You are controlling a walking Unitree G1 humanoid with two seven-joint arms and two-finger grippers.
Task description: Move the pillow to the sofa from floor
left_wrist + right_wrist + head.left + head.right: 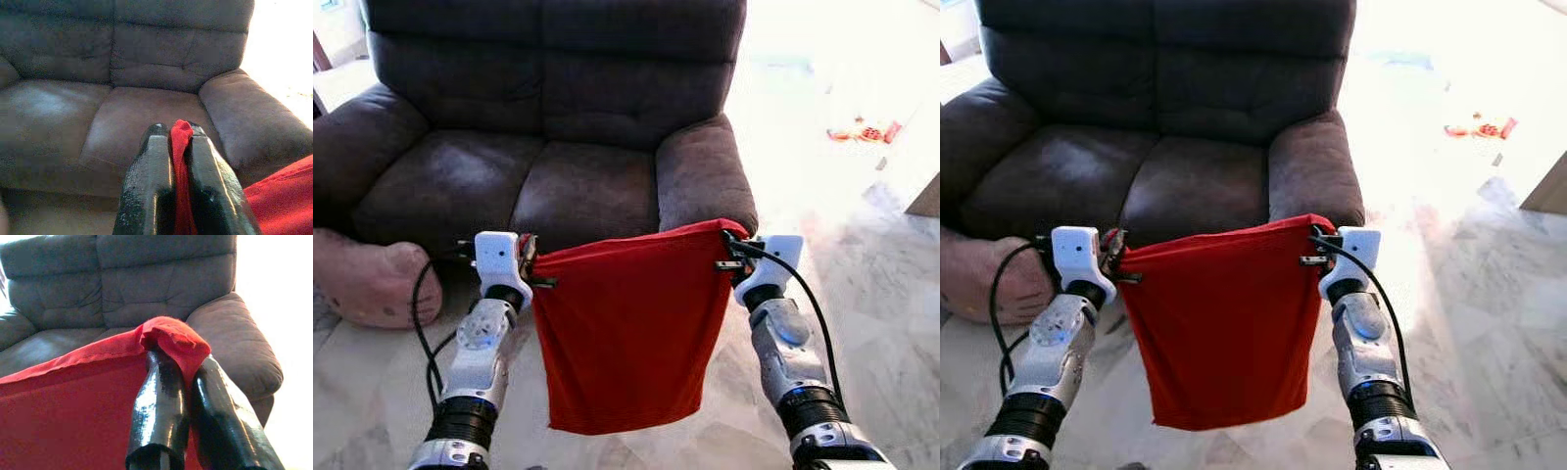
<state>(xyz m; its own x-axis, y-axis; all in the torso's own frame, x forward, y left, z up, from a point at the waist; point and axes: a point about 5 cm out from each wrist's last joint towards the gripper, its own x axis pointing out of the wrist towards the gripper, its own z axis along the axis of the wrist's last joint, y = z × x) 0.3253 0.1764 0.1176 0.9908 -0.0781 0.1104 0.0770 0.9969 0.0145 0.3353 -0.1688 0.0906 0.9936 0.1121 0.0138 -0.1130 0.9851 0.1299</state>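
Together, the left gripper [534, 266] and right gripper [729, 253] each pinch a top corner of a red pillow cover [625, 333], their black fingers [157, 186] closed flat on the fabric with no visible gap, a fold of red caught between them. Held apart at about the same height, the two arms keep the upper edge nearly taut, so the limp, unstuffed cloth hangs as a flat sheet well clear of the marble floor [881, 294] rather than dragging on it. It hangs just in front of the brown sofa [558, 108], before the seat cushion [592, 191] and beside the sofa's armrest [700, 171]; it has not yet been laid there. A pinkish cushion [372, 279] rests on the floor against the sofa's other front corner. Judging by this stance, carrying the cloth forward over the seat is what remains.
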